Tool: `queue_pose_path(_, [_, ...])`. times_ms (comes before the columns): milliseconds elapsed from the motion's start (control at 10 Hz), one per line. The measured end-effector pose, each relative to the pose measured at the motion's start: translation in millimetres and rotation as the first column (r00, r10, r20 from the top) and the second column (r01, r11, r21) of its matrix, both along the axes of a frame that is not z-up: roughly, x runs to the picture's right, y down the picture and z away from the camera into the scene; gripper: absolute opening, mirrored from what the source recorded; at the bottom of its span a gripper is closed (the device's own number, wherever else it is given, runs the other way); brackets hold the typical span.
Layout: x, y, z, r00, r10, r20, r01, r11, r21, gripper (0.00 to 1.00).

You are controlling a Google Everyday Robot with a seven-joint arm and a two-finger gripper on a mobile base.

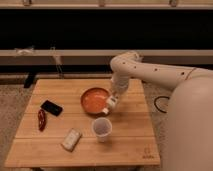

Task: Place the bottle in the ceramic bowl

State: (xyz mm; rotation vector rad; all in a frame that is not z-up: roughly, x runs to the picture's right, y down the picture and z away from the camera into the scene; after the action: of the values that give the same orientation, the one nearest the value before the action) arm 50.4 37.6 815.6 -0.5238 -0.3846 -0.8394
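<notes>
orange-brown ceramic bowl near the middle of the wooden table, a little toward the far edge, round and shallow, darker along the rim. right at its right-hand rim, the gripper, pointing down from the white arm that bends in from the right side. jaws pinching the bottle: small, whitish, hanging at the bowl's right edge, partly over the rim and partly outside it. cannot tell whether touching the rim. looks clear of the tabletop and not lying in the bowl. between bottle and the bowl's hollow, only that rim. closest neighbour on the near side: white paper cup, upright, mouth up, just in front of the gripper and apart from the bowl. further left and closer to the front edge, pale packet, flat, set at a slant. on the left part of the table, black flat object, and beside it toward the left edge, dark red object, both well apart from the bowl and from the arm. off the table to the right, dark cable looping on the floor.
</notes>
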Motion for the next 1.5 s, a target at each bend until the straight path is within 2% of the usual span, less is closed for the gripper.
queue_pose_path(200, [-30, -8, 5.8, 0.998, -0.035, 0.043, 0.035, 0.9994, 0.001, 0.0])
queue_pose_path(400, [-45, -11, 8.3, 0.996, -0.057, 0.069, 0.057, 0.9984, 0.004, 0.04])
queue_pose_path(600, [-64, -12, 11.5, 0.991, -0.079, 0.105, 0.079, 0.9969, 0.0, 0.25])
queue_pose_path(1100, [-87, 0, 15.7, 0.98, -0.112, 0.166, 0.116, 0.9932, -0.014, 0.74])
queue_pose_path(1200, [-90, 2, 17.9, 0.978, -0.113, 0.177, 0.117, 0.993, -0.015, 0.79])
queue_pose_path(1500, [-90, 5, 22.7, 0.976, -0.095, 0.197, 0.097, 0.9952, -0.001, 0.8])
